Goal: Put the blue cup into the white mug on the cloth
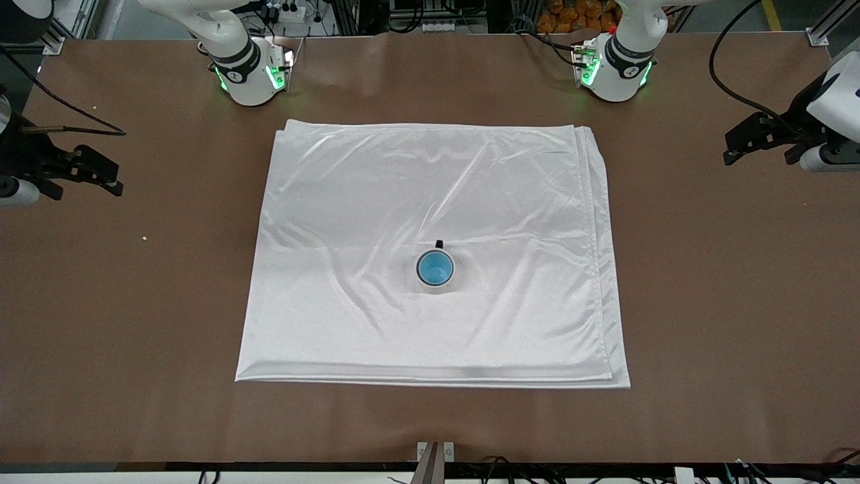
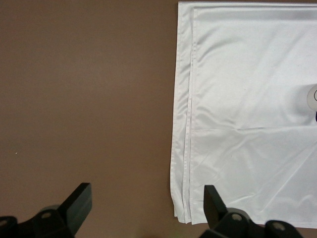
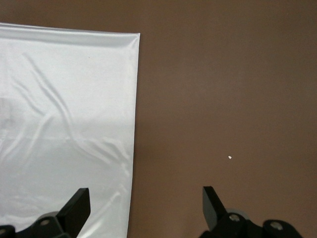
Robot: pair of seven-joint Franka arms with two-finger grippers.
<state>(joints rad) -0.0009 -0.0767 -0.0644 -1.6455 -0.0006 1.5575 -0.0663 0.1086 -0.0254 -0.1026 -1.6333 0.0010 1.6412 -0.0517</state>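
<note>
At the table edge nearest the front camera, a small grey bracket (image 1: 435, 452) is cut off by the frame. The table (image 1: 725, 302) is brown and matte.

Farther in, the cloth (image 1: 376, 316) lies flat at mid-table, folded in layers; the stacked edges show toward the left arm's end. Soft wrinkles cross its surface.

On the cloth, nearer the front camera than the cloth's centre, the mug (image 1: 424, 282) stands upright. Most of its wall is hard to make out against the white cloth; only its rim and the black handle, which points away from the front camera, separate clearly. The cup (image 1: 435, 267) sits inside the mug, its bright blue interior facing up. Its outer wall is hidden by the mug. In the left wrist view the mug (image 2: 312, 96) is cut off at the frame edge.

A white speck (image 1: 144, 237) lies on the bare table toward the right arm's end.

The right gripper (image 1: 101, 178) hangs over bare table near the right arm's end, off the cloth. Its fingers (image 3: 77, 208) are spread wide and hold nothing. The arm itself is mostly out of frame.

The left gripper (image 1: 742, 144) hangs over bare table near the left arm's end. Its fingers (image 2: 79, 201) are likewise wide apart and empty.

Both arm bases stand at the farthest edge, partly cropped.
</note>
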